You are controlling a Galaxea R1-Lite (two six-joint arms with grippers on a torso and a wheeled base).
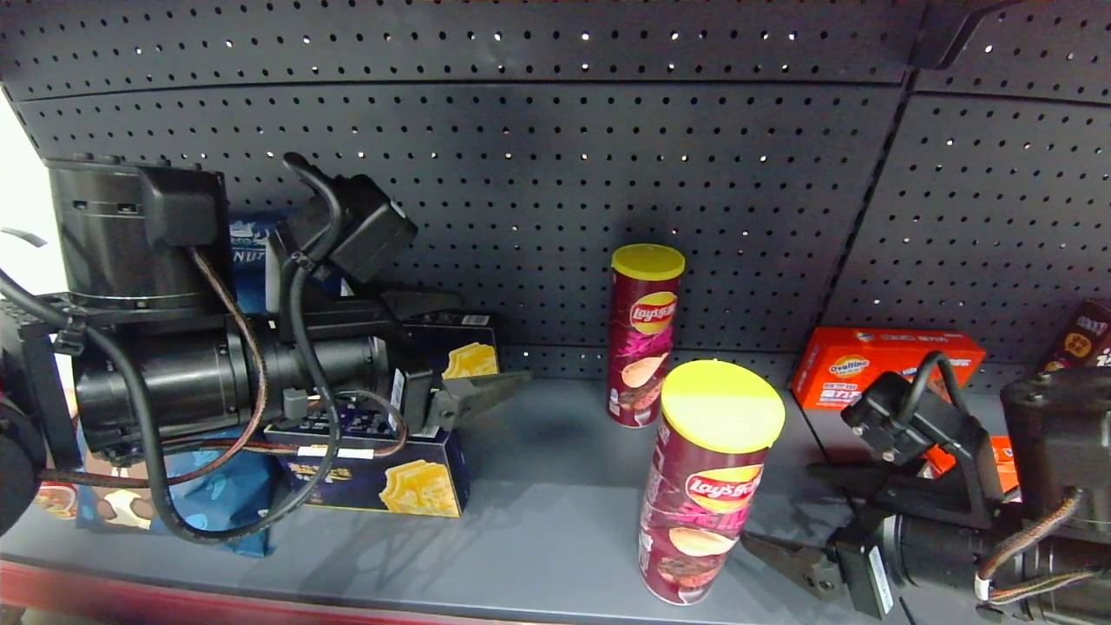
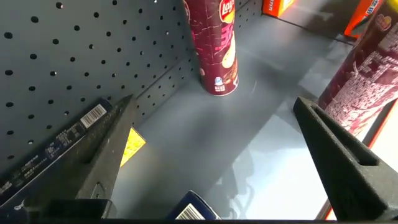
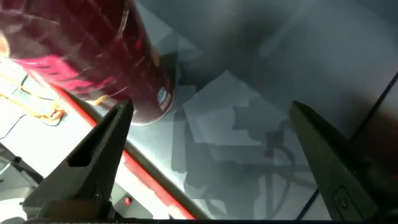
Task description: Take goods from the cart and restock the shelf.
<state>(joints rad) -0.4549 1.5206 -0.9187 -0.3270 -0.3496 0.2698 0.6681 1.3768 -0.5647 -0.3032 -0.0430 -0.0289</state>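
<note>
Head view: a maroon cardboard chip can with a yellow lid (image 1: 707, 486) stands upright at the front edge of the grey metal shelf (image 1: 555, 486), with the right gripper (image 1: 781, 512) low on its right. Left wrist view: the left gripper (image 2: 211, 102) hangs over the shelf to the left, fingers wide apart and empty. Right wrist view: fingers spread here too, with the can's base just beside one, so I'd back straight out without brushing that tippy tube.

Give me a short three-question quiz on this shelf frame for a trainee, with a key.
1. True or false: the right gripper is open, with the front can beside it, not between its fingers.
2. How many yellow-lidded cans stand on the shelf? A one, B two, C three.
3. Fill in: the box to the right of the rear can is ____ in colour.

Key: 1 true. 2 B. 3 orange.
</note>
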